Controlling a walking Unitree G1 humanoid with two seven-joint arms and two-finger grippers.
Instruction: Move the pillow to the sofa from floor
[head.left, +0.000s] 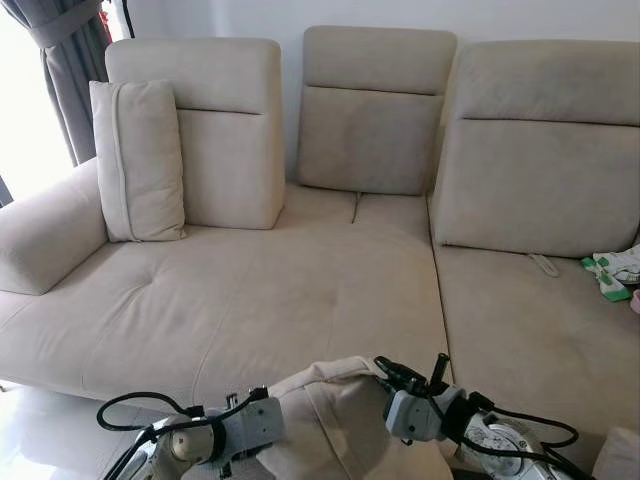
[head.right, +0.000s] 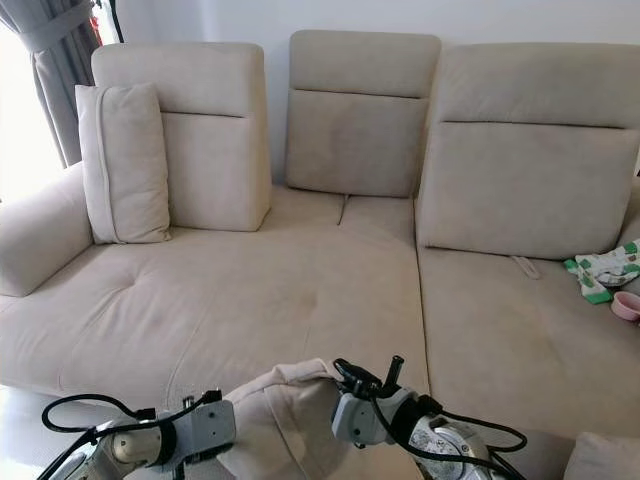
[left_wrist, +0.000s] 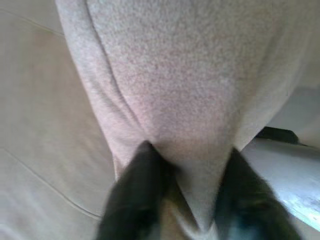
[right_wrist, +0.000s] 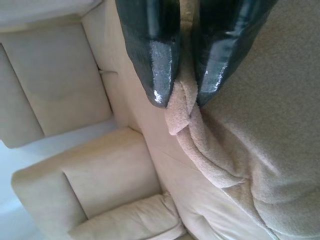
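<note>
The pillow hangs between the two hands at the near edge of the sofa, its top edge just level with the seat front and its body below, near the robot. The left hand pinches a fold of the pillow's left side between its black fingers; the right hand is closed narrow on the piped seam at the pillow's top right corner. Neither arm is nearer: both grip the same cushion, one to each side, so its short side seems to run left to right across the robot's front.

The open seat lies straight ahead and farther off, so the coming move looks like a lift and a forward carry over the seat edge. A second cushion stands upright at the far left against the backrest. At the far right of the seat lie a green-and-white packet and a small pink bowl; what the bowl holds cannot be made out.
</note>
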